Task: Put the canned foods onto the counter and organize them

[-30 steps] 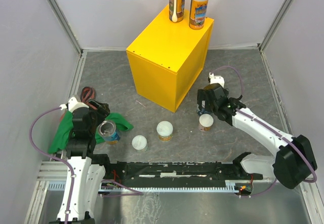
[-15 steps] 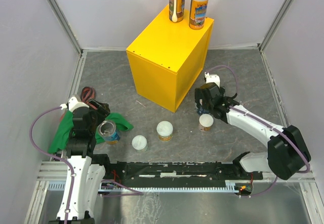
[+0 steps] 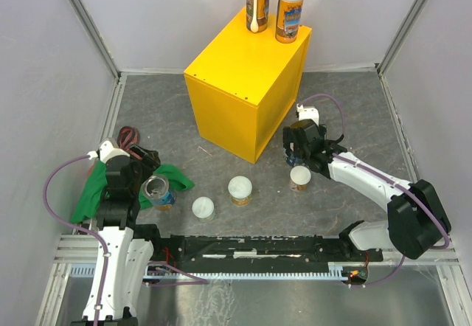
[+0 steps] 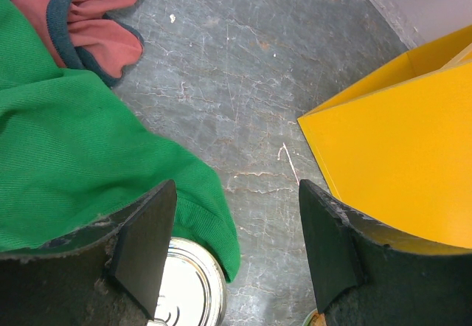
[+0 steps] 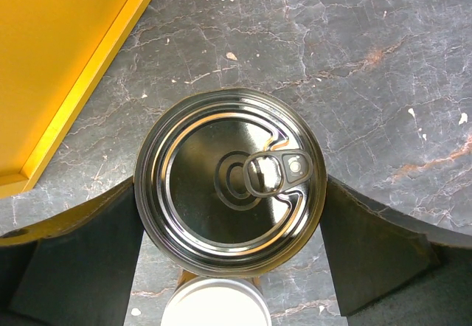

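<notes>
Two tall orange-labelled cans (image 3: pixel 257 1) (image 3: pixel 289 12) stand on the yellow counter (image 3: pixel 243 68). Three short white-lidded cans (image 3: pixel 203 207) (image 3: pixel 240 189) (image 3: pixel 300 175) stand on the grey floor. My right gripper (image 3: pixel 299 152) (image 5: pixel 230 186) straddles a wide silver-topped can (image 5: pixel 230 182) beside the counter, with both pads against its sides. One white lid (image 5: pixel 217 304) sits just in front of that can. My left gripper (image 3: pixel 150 172) (image 4: pixel 236 200) hangs open above the floor. Another silver-topped can (image 3: pixel 156 189) (image 4: pixel 188 285) lies under its left finger (image 4: pixel 147 245).
A green cloth (image 3: pixel 96 193) (image 4: pixel 74 156) and a red cloth (image 3: pixel 129 134) (image 4: pixel 81 9) lie on the left, the green one touching the left can. The counter's side (image 4: pixel 398 141) (image 5: pixel 59 60) is close to both grippers. Grey walls enclose the floor.
My right gripper has shifted slightly left toward the counter, over the silver-topped can, and its jaws have narrowed onto it. The left arm has not moved.
</notes>
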Controlling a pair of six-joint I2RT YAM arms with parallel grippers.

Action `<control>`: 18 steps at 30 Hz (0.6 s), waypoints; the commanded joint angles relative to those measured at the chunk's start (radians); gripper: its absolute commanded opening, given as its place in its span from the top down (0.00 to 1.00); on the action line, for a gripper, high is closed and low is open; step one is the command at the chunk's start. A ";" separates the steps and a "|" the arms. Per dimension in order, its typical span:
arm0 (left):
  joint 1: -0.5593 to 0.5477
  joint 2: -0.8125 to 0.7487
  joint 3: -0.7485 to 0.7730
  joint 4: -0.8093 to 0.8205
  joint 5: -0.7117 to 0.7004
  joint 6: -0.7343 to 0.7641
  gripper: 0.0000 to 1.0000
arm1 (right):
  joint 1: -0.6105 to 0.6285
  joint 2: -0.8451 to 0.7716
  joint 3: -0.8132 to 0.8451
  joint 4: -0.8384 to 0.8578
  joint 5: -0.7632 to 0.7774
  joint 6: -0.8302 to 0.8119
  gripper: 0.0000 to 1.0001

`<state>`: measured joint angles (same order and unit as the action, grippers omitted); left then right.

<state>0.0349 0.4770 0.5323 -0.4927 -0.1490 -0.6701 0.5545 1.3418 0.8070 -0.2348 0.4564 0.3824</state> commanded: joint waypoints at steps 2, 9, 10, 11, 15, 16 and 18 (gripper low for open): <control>-0.003 -0.011 0.018 0.030 -0.009 0.040 0.26 | -0.003 -0.047 0.034 0.074 0.055 -0.041 0.83; -0.003 -0.014 0.019 0.028 -0.011 0.040 0.26 | -0.003 -0.073 0.078 0.065 0.055 -0.068 0.99; -0.003 -0.014 0.020 0.027 -0.011 0.040 0.26 | -0.004 -0.078 0.084 0.066 0.052 -0.073 0.99; -0.003 -0.014 0.020 0.027 -0.010 0.041 0.26 | -0.002 -0.080 0.089 0.067 0.051 -0.080 0.99; -0.002 -0.016 0.022 0.025 -0.010 0.041 0.26 | -0.003 -0.093 0.112 0.069 0.062 -0.105 0.99; -0.003 -0.016 0.021 0.025 -0.011 0.042 0.26 | -0.003 -0.097 0.118 0.069 0.067 -0.112 0.99; -0.003 -0.017 0.020 0.026 -0.010 0.041 0.26 | -0.003 -0.104 0.127 0.073 0.074 -0.124 0.99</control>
<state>0.0349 0.4702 0.5323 -0.4927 -0.1493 -0.6697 0.5545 1.3209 0.8242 -0.2783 0.4561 0.3050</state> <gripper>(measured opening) 0.739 0.941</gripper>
